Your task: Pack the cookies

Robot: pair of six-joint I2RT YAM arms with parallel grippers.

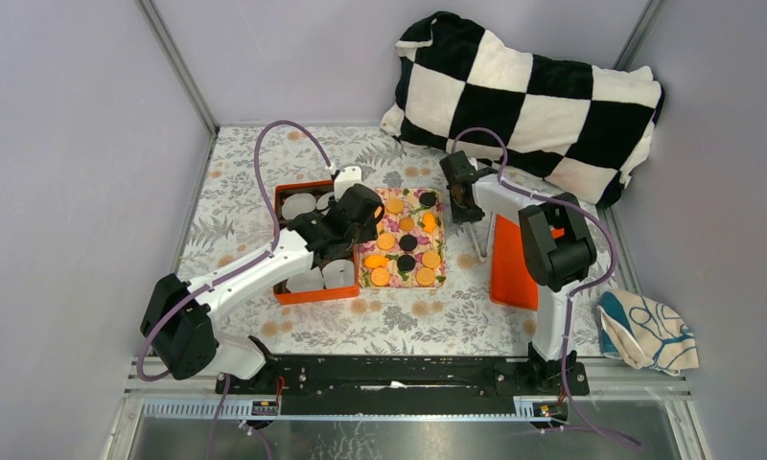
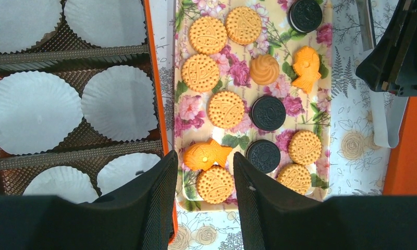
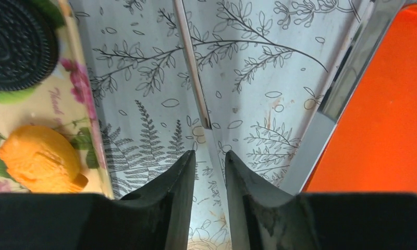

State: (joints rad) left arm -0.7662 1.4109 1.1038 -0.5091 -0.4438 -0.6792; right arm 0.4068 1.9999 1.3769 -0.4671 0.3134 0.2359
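Several cookies, mostly orange-tan and a few black, lie on the floral tray. My left gripper is open and empty above the tray's left edge. In the left wrist view it straddles a fish-shaped orange cookie and a round tan cookie, with a black cookie just right. My right gripper hovers over the tablecloth right of the tray. In the right wrist view it is slightly open and empty, with a black cookie and an orange one at the left.
An orange box with white paper cups stands left of the tray. An orange lid lies at the right, under the right arm. A checkered cushion lies at the back and a cloth at the right edge.
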